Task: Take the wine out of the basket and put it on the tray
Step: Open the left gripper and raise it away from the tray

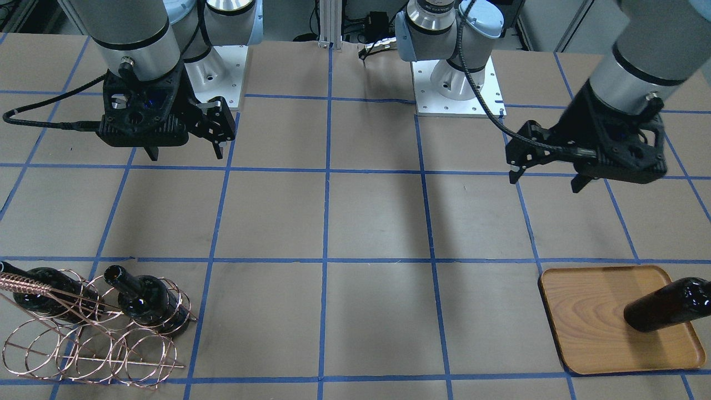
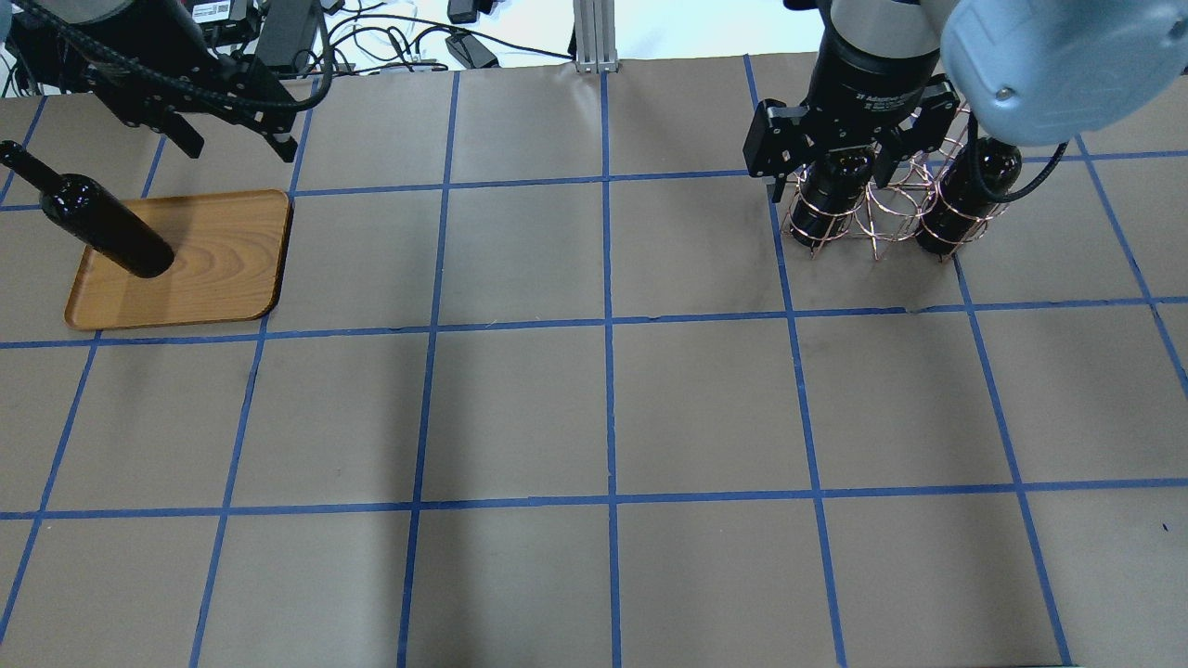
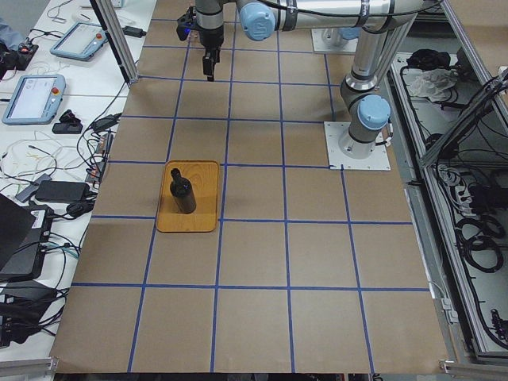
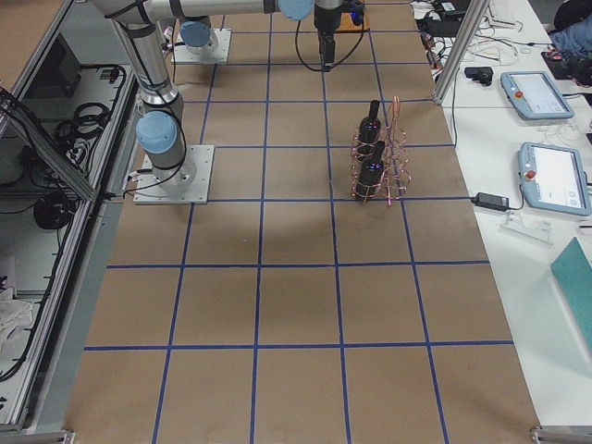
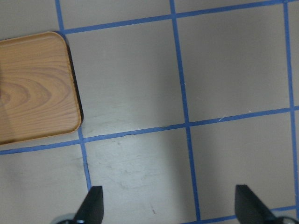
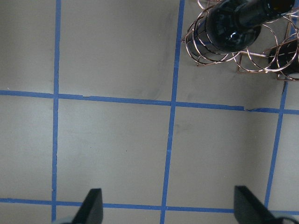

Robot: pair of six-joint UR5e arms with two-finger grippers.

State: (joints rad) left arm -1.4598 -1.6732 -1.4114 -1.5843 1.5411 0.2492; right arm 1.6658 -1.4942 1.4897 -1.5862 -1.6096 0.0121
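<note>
One wine bottle [image 1: 666, 305] stands on the wooden tray [image 1: 589, 316]; two more bottles [image 1: 144, 303] wait in the copper wire basket [image 1: 89, 344], whose rings hold them up. Above the tabletop [image 1: 377, 222], the left pincer [image 1: 547, 180] and the right pincer [image 1: 186, 154] hang spread wide and empty, ready to grab.

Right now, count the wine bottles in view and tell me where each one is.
3. The first bottle stands on the tray; the second bottle and third bottle sit side by side in the basket. None seems hidden.
</note>
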